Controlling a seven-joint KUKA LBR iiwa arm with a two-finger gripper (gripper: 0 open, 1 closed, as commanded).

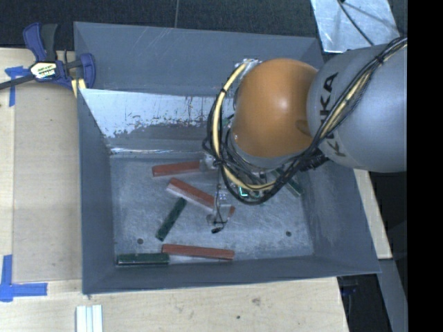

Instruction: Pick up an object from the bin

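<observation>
Plainly KUKA lettering (323, 111) on arm (374, 126), pincer (220, 220) by red-brown stick (188, 191), opening unclear.

The arm (363, 109) reaches from the right, gripper (220, 218) pointing down beneath its orange cover (270, 109).

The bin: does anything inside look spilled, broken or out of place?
Nothing stands out. Red-brown bars and dark green bars lie flat and scattered on the floor of the bin, none visibly broken. The gripper hangs beside the middle red-brown bar. The back wall and floor show scratch marks.
</observation>
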